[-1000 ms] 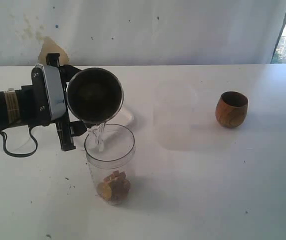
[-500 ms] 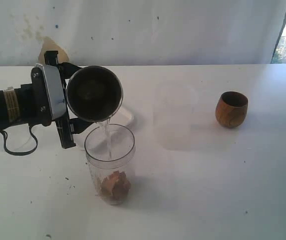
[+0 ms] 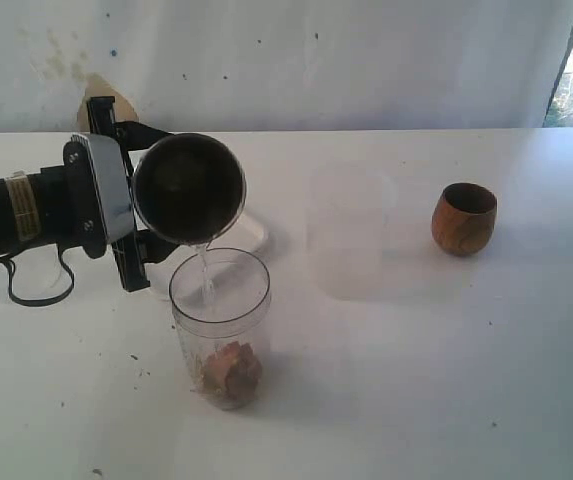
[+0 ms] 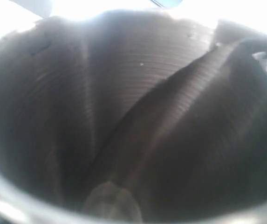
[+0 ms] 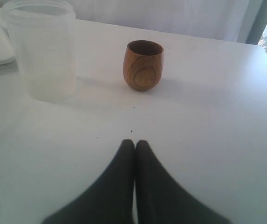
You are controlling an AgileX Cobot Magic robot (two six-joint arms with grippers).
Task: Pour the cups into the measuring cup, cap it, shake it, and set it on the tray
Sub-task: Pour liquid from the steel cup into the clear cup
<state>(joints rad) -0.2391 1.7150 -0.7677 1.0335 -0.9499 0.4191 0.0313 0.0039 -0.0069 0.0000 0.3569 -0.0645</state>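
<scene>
The steel tumbler (image 3: 188,190) lies tipped on its side in the air with its dark round mouth facing the exterior camera, and the left fingers (image 3: 129,262) are clamped across its shiny wall. From its lower lip a thin clear stream (image 3: 206,275) falls into the measuring cup (image 3: 221,325). That cup stands upright and uncapped on the white counter (image 3: 416,400), directly at 6 o'clock of the tumbler. It is a see-through, straight-sided cylinder with a heap of brown chunks (image 3: 228,372) at its bottom.

A frosted cup (image 3: 348,232), milky and nearly lost against the counter, stands at about 2 o'clock of the measuring cup. The round-bellied wooden cup (image 3: 463,218), with visible grain, is at 3 o'clock of the frosted one, apart from it. Only a rounded white corner of the tray (image 3: 253,236) shows, at 12 o'clock of the measuring cup, behind the tumbler.

The right wrist view alone shows the right fingers (image 5: 123,186), black and tapered, pressed together on nothing, low over the bare counter. The left wrist view is filled by a dark, finely ridged curved surface, too close to read.
</scene>
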